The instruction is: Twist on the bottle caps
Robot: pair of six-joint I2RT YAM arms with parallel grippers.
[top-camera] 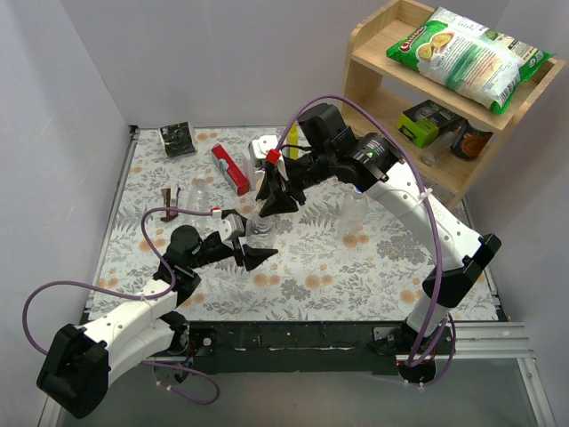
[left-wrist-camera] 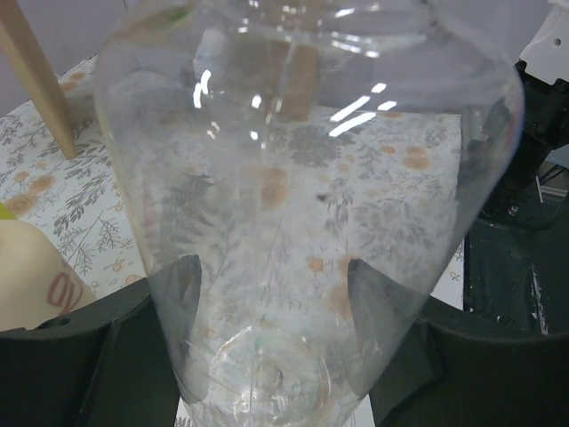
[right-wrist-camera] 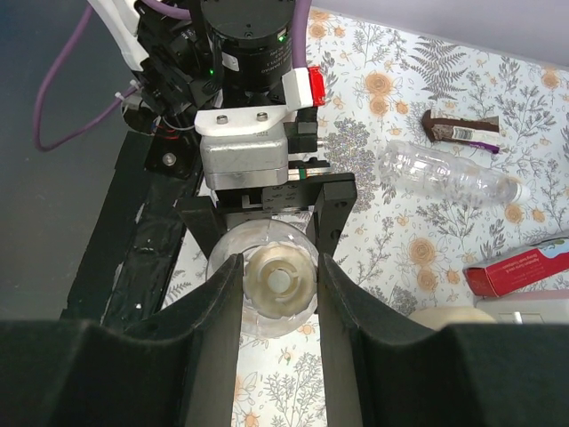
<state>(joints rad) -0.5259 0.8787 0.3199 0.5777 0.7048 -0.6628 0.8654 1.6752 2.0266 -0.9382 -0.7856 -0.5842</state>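
Table point(top-camera: 373, 267) under a floral-print cloth, closed in by plain pale walls point(top-camera: 53, 133) at the left and back, with a black rail point(top-camera: 293, 338) along the near edge. To the right of both sets of fingers and farther back, a wooden shelf point(top-camera: 373, 53) carrying a green-and-white snack bag point(top-camera: 467, 53), a green box point(top-camera: 425, 120) and a can point(top-camera: 471, 142). Left gripper point(top-camera: 252, 242) clamped around the lower body of an upright clear bottle point(left-wrist-camera: 302, 178), fingers point(left-wrist-camera: 133, 356) pressing in from both sides, their tips visible through the plastic. Right gripper point(top-camera: 274, 203) directly above, narrowed onto a pale cap point(right-wrist-camera: 279, 283) sitting at the bottle's mouth, one finger against each side of it. Cannot tell how far onto the thread. Left of the left fingers and apart from them, a second clear bottle point(right-wrist-camera: 444, 173) lying on its side, and just past it a dark-wrapped snack bar point(right-wrist-camera: 460, 132). Behind the right fingers, toward the back wall, a red carton point(top-camera: 229, 169) and a slim yellow bottle point(top-camera: 292, 135); farther left, a dark box point(top-camera: 178, 139) near the corner. Beige bottle point(left-wrist-camera: 27, 285) at the edge of the left wrist view. From overhead, cap hidden under the right gripper.
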